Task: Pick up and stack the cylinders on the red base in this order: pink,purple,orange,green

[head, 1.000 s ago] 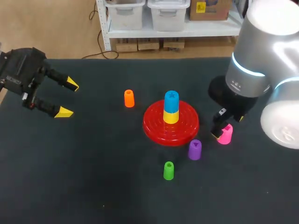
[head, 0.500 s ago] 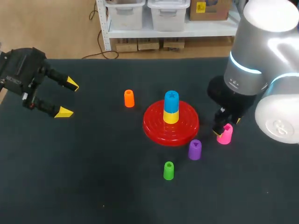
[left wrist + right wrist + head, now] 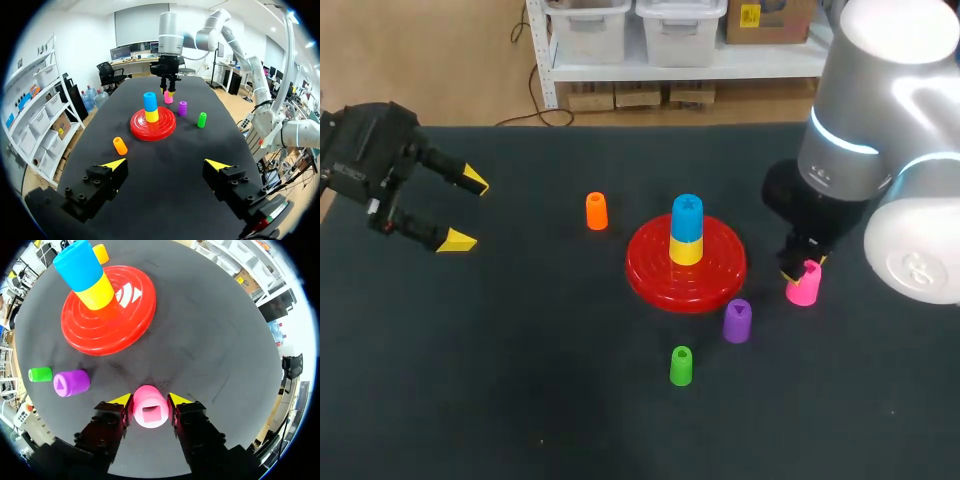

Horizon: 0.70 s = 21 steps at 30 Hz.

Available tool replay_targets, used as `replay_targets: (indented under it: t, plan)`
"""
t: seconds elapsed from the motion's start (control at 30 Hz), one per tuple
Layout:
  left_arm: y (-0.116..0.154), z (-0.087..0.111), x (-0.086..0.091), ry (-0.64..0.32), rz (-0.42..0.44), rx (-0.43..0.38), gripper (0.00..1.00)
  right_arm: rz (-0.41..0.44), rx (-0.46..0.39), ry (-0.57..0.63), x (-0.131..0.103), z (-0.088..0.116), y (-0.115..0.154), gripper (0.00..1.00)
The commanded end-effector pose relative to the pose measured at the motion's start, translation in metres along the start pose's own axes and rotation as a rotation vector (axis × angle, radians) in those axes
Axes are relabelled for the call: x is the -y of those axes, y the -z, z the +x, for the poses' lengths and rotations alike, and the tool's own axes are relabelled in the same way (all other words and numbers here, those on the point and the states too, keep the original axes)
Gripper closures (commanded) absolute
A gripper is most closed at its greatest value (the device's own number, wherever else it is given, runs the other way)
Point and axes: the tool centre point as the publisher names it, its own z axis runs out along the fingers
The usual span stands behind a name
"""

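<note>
My right gripper (image 3: 150, 399) pinches the pink cylinder (image 3: 149, 411) between its fingers. My left gripper (image 3: 166, 163) is spread wide, with the orange cylinder (image 3: 119, 145) ahead.

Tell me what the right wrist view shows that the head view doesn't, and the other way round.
Only the right wrist view: the square opening in the top of the pink cylinder, seen close up at the right gripper. Only the head view: the left gripper, open, off at the left of the table, well apart from every piece. Both: the red base with a blue cylinder on a yellow cylinder at its centre, and the orange cylinder, purple cylinder and green cylinder loose on the table.
</note>
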Motion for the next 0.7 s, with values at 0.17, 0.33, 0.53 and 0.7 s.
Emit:
replay_targets:
  t: [0.17,0.33,0.53,0.7]
  plan:
    - [0.0,0.001,0.001,-0.003,-0.004,0.003,0.0,0.026,0.056,-0.034,0.016,-0.008,0.028,1.0]
    - [0.0,0.001,0.001,-0.003,-0.004,0.003,0.0,0.074,0.134,-0.012,0.027,-0.032,0.078,1.0]
    - [0.0,0.001,0.001,-0.003,-0.004,0.003,0.0,0.085,0.201,0.069,0.023,-0.066,0.128,1.0]
    - [0.0,0.001,0.001,-0.003,-0.004,0.003,0.0,0.05,0.209,0.158,0.002,-0.09,0.145,1.0]
